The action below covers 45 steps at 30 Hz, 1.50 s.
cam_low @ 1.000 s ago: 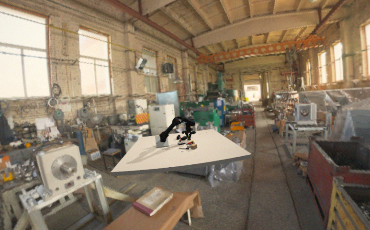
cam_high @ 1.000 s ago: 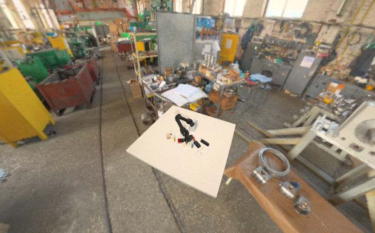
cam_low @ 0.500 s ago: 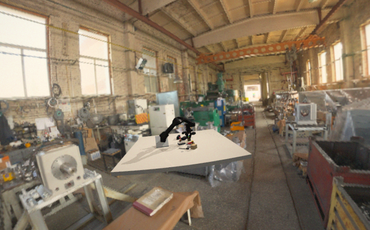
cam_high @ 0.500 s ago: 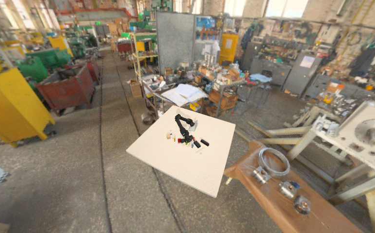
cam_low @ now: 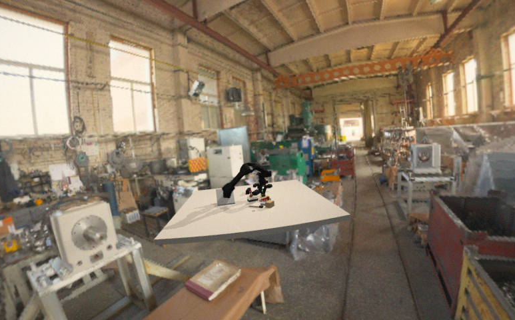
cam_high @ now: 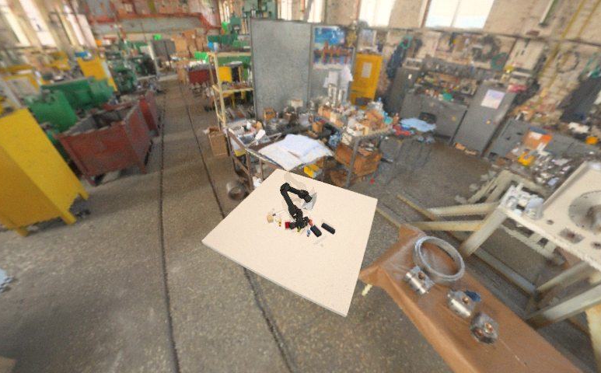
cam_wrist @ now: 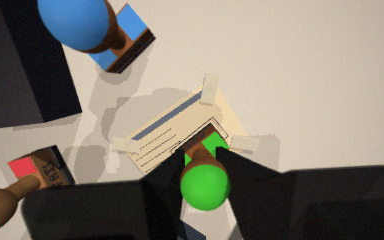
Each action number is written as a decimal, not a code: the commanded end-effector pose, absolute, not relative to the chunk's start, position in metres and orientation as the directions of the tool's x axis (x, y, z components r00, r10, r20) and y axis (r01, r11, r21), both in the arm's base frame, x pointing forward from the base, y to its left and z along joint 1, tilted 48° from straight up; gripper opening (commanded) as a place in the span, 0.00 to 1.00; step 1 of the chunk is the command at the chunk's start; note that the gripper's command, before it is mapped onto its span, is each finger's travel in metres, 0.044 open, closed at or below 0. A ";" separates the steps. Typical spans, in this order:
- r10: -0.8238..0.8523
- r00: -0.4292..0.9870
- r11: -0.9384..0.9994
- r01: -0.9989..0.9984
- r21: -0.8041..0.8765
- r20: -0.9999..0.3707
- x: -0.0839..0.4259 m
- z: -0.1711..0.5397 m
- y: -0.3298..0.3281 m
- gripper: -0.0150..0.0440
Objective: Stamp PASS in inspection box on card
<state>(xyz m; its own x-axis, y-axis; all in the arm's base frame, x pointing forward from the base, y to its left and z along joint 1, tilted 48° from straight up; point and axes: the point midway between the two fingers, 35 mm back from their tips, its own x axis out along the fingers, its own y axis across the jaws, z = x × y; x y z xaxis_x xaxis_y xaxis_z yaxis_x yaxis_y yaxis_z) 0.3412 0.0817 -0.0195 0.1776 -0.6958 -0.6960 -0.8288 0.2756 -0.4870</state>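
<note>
Black end effector, partly open, grips the green-topped stamp.

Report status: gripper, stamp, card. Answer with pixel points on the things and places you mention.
Gripper [cam_wrist: 200, 153] shut on green stamp [cam_wrist: 205, 186]. Stamp over card [cam_wrist: 164, 125], at its printed box; contact unclear. Blue stamp [cam_wrist: 76, 22] and red-topped stamp [cam_wrist: 26, 185] stand beside card, off it.

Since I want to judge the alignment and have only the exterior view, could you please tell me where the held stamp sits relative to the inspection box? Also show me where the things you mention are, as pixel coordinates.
Observer: In the wrist view, the green-topped stamp [cam_high: 298, 229] [cam_low: 262, 191] [cam_wrist: 205, 187] in the end effector [cam_high: 299, 225] [cam_low: 262, 190] [cam_wrist: 200, 153] overlaps the outlined box [cam_wrist: 220, 125]; I can't tell whether it touches.
Operator: Thank you; is the card secured?
Observer: Yes, tape [cam_wrist: 210, 89] crosses its edge at three visible places.
</note>
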 end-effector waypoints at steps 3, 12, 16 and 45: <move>-0.698 0.179 0.271 -0.830 -0.487 -0.693 0.341 -0.020 0.080 0.25; -0.698 0.179 0.271 -0.830 -0.487 -0.693 0.342 -0.022 0.079 0.25; -0.698 0.179 0.271 -0.830 -0.487 -0.693 0.342 -0.022 0.078 0.25; -0.698 0.179 0.271 -0.830 -0.487 -0.693 0.342 -0.024 0.076 0.25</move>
<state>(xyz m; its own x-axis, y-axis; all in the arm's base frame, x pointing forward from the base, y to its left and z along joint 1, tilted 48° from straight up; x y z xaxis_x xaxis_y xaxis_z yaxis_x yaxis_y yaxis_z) 0.3416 0.0788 -0.0226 0.1791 -0.6954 -0.6960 -0.8301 0.2729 -0.4863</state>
